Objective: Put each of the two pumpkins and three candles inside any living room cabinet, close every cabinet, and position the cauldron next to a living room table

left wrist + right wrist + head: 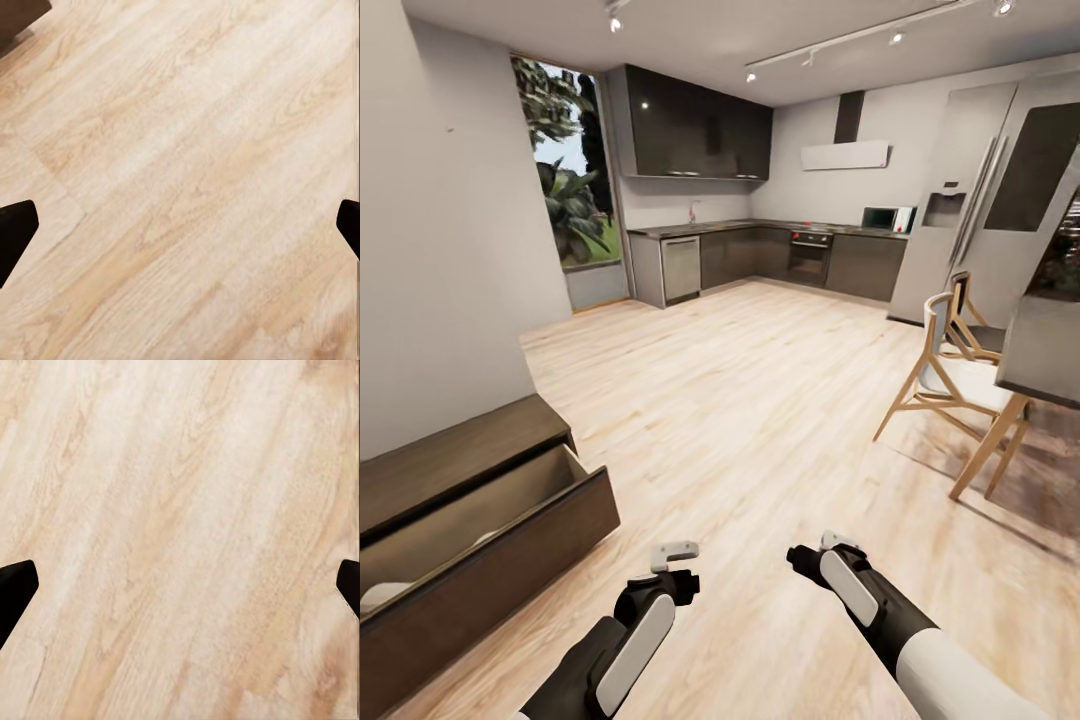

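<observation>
The low dark brown cabinet (455, 455) stands against the left wall with one drawer (510, 555) pulled out, its pale inside showing. A pale rounded shape (380, 596) lies in that drawer; I cannot tell what it is. My left gripper (672, 565) hangs over bare plank floor just right of the drawer front. It is open in the left wrist view (180, 225), with only floor between the dark fingertips (15, 232). My right gripper (822, 552) is open too (180, 585), over bare floor. Pumpkins, candles and cauldron are out of view.
A table edge (1040, 370) and two wooden chairs (950, 385) stand at the right. Beyond a wide stretch of plank floor (760, 400) lie dark kitchen units (760, 255), a tall fridge (970, 200) and a window (565, 170). A grey wall (440, 250) closes the left.
</observation>
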Tool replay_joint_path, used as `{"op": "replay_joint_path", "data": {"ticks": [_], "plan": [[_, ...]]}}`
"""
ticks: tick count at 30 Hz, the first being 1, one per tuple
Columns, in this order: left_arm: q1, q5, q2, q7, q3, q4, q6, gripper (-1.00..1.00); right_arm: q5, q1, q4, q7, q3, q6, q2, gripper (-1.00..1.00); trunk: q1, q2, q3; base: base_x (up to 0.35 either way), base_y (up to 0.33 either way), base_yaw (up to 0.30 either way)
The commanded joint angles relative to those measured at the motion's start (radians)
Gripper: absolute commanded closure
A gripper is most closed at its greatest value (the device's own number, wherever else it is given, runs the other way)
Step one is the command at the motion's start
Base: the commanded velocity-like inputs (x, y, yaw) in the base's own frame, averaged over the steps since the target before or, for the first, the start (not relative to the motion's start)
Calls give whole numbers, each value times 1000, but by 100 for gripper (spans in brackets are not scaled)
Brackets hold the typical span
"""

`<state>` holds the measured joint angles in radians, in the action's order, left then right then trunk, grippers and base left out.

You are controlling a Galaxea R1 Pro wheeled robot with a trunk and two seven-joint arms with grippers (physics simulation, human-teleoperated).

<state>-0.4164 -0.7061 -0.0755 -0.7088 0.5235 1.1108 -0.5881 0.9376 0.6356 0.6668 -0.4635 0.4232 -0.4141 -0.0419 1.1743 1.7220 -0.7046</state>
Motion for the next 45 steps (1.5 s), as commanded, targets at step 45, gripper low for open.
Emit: {"op": "replay_joint_path", "data": {"ticks": [45], "plan": [[-1,-9,2,-10,26,1,-1,-100,13,1,-13,-7,6,31,-1,-100,0,1,-1,0,0,-280]]}}
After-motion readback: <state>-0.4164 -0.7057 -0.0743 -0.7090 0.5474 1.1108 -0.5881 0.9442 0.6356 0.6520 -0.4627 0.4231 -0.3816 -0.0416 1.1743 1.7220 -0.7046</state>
